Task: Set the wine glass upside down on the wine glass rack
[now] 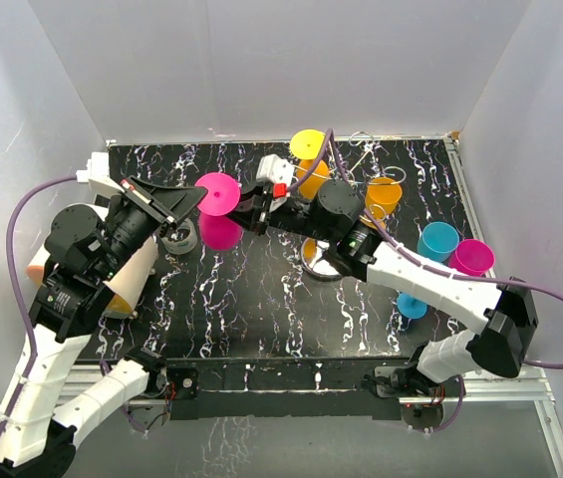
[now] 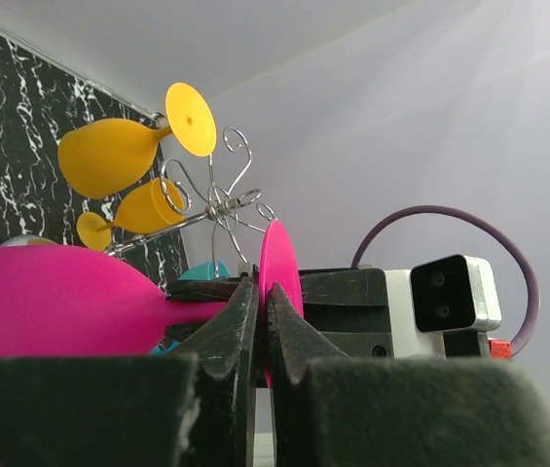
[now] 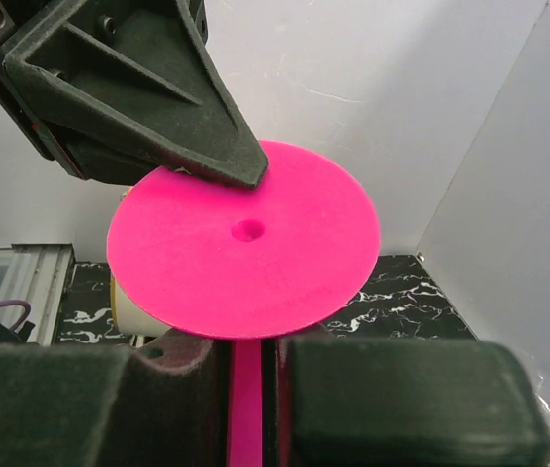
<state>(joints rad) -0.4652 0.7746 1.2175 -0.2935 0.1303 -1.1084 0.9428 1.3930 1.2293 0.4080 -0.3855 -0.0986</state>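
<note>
Two tools clamp the magenta plastic wine glass (image 1: 218,194) over the counter (image 1: 261,309), left tool (image 2: 260,292) on its foot, right tool (image 3: 250,350) on its stem; silver wire rack (image 2: 218,199) stands at three o'clock.

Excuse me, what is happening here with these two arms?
A pink wine glass is held above the table from two sides. The right pincer is shut on its stem; the left pincer is shut on it near the foot. The wine glass rack behind carries yellow glasses.
</note>
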